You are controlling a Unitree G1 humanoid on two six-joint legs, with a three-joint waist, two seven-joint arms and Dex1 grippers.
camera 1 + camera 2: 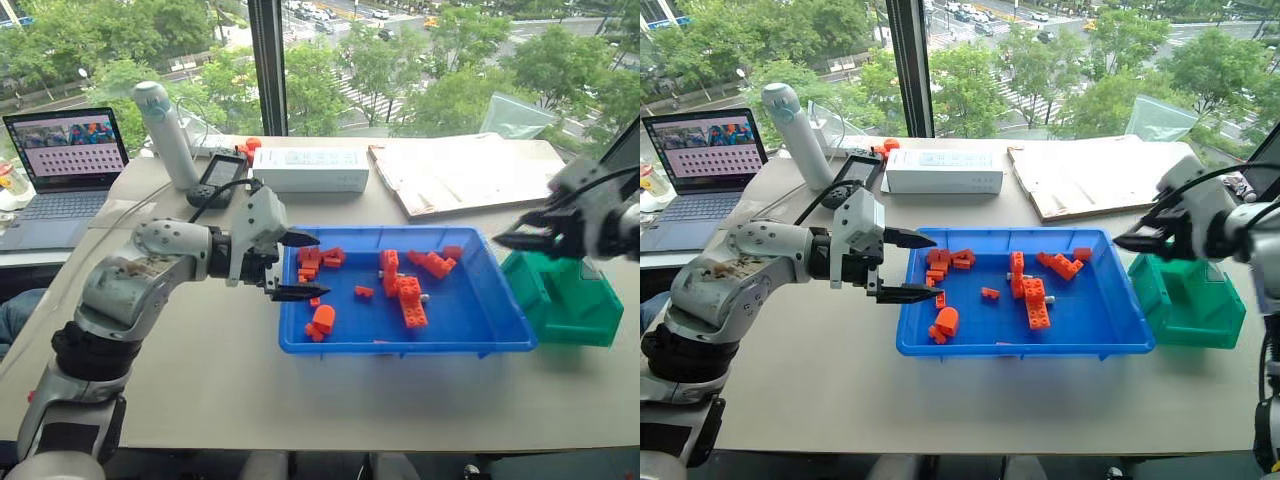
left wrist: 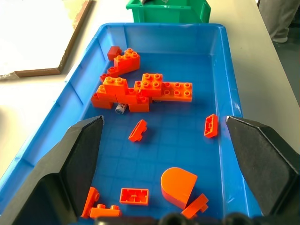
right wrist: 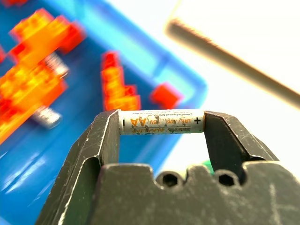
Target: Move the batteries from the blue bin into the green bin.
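Beige desk [image 1: 300, 390]: right claw [image 3: 161, 123] pinches AA battery [image 3: 161, 122] endwise, right of frame above green bin [image 1: 565, 300]. Left claw [image 1: 298, 266] spread over blue bin [image 1: 400, 345] left end; left wrist view catches another battery [image 2: 121, 108] under bricks [image 2: 140, 89].

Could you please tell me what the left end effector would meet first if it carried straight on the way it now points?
Probably the orange toy bricks on the floor of the blue bin: the open left end effector points across it, slightly downward. Depth is uncertain.
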